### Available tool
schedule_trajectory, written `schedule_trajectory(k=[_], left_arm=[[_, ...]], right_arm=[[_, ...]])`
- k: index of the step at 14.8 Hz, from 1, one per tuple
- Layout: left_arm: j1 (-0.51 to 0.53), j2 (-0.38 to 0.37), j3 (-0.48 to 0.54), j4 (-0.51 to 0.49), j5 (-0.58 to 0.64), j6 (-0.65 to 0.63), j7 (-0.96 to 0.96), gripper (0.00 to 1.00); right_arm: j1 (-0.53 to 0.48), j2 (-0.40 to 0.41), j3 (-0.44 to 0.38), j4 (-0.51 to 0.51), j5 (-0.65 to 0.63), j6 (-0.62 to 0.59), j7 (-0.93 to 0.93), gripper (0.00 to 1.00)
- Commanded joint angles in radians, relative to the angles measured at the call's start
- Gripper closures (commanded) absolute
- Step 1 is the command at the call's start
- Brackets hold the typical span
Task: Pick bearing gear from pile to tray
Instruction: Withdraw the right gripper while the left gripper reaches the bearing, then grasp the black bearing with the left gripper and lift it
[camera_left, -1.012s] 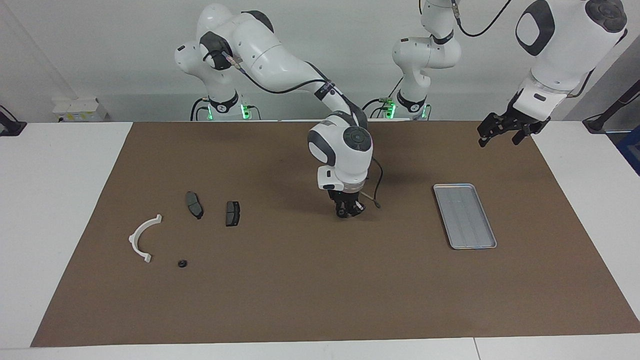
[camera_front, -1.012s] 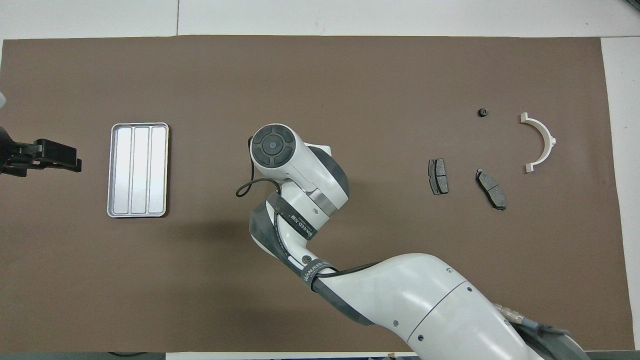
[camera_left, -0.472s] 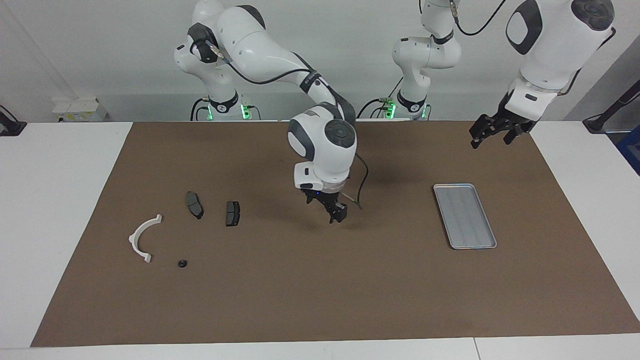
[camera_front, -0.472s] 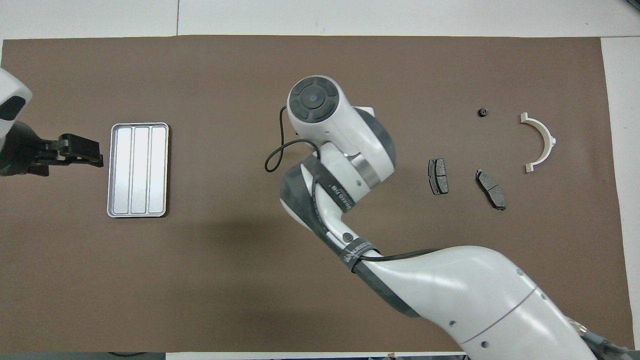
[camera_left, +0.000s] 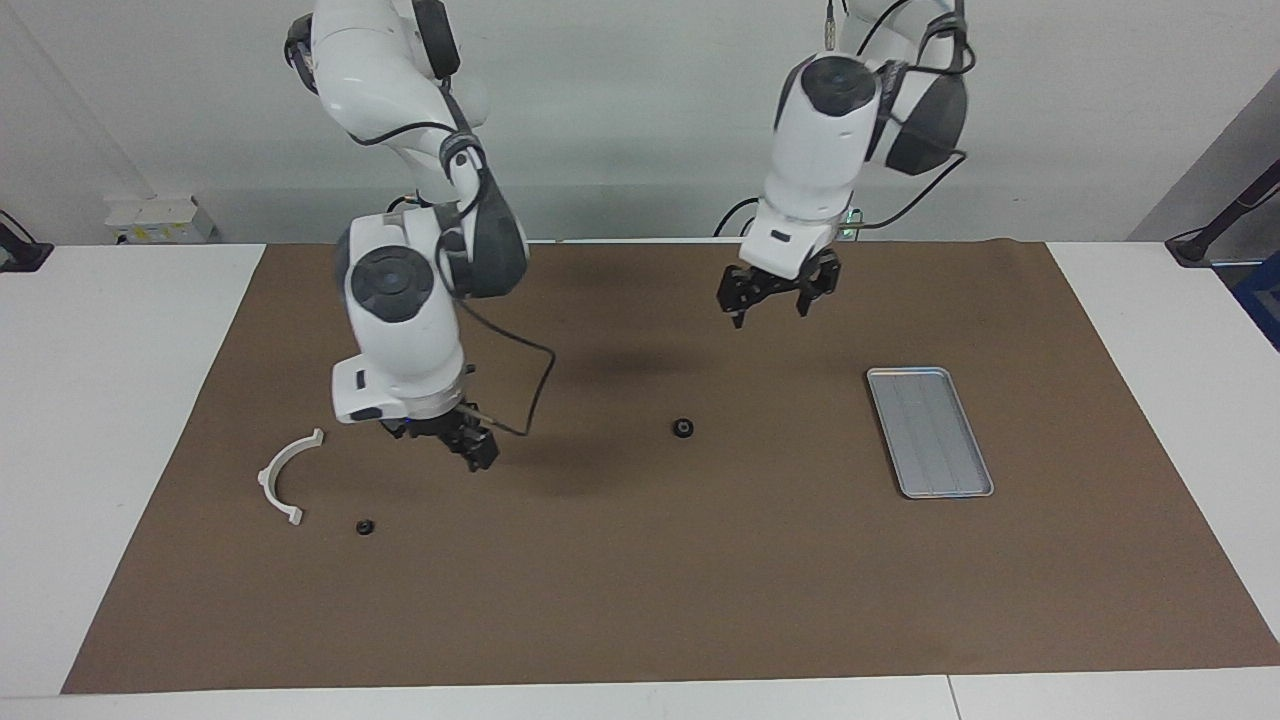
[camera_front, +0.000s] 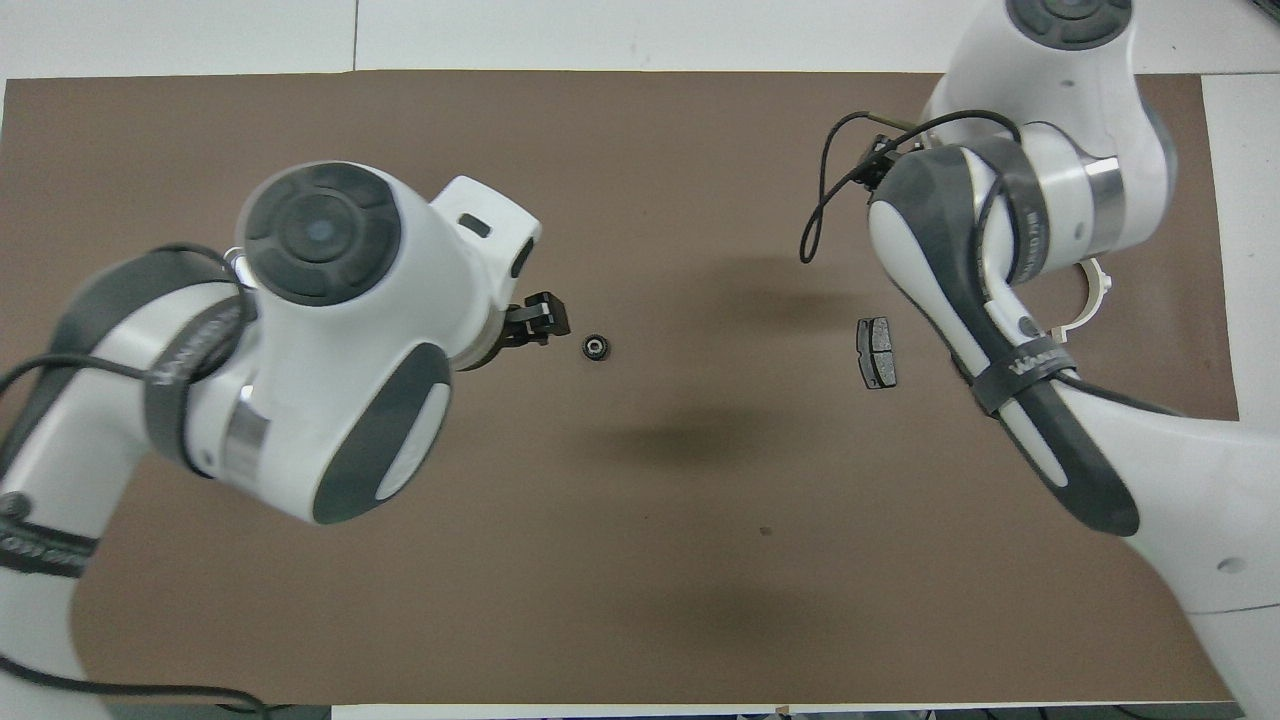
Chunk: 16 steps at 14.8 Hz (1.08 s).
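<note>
The right gripper (camera_left: 478, 448) hangs well above the scattered pile of small parts (camera_left: 268, 472); whether it grips anything I cannot tell. The small black round bearing gear (camera_left: 683, 428) lies alone on the brown counter (camera_left: 640, 600), just beside and below the left gripper (camera_left: 770, 300), whose fingers are spread. The step looks like pickup: descend, pinch, then carry to the ridged silver metal tray (camera_left: 930, 430).

I see a brown mat (camera_left: 640, 560) covering the white table (camera_left: 110, 420). On it the tray (camera_left: 929, 431) is silver-grey with lengthwise ridges. Toward the right arm's end from the tray lie a small black bearing gear (camera_left: 683, 428), a dark grey brake pad (camera_front: 876, 352), a white half-ring bracket (camera_left: 284, 477) and a second tiny black round piece (camera_left: 365, 526). Both arms are white with dark grey joints and black grippers.
</note>
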Motion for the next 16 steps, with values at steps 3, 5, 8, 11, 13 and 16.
schedule_trajectory(k=[3,5,8,11,13,16], left_arm=[[-0.055,0.266,0.022,0.083,-0.055,0.207,-0.085,0.0],[-0.055,0.281,0.022,0.062,-0.055,0.252,-0.085,0.0],[-0.066,0.295,0.02,0.034,-0.055,0.292,-0.085,0.0],[-0.077,0.287,0.022,-0.032,-0.054,0.347,-0.085,0.0],[-0.091,0.281,0.022,-0.049,-0.054,0.349,-0.085,0.0],[-0.091,0.275,0.022,-0.082,-0.054,0.363,-0.085,0.0]], right_arm=[[-0.124,0.009,0.014,-0.165,-0.014,0.225,-0.166,0.0],[-0.144,0.041,0.014,-0.171,-0.029,0.284,-0.167,0.0],[-0.148,0.067,0.014,-0.17,-0.029,0.33,-0.169,0.0],[-0.168,0.097,0.014,-0.171,-0.032,0.394,-0.209,0.0],[-0.176,0.114,0.014,-0.171,-0.032,0.42,-0.21,0.0],[-0.176,0.127,0.016,-0.171,-0.029,0.442,-0.21,0.04]])
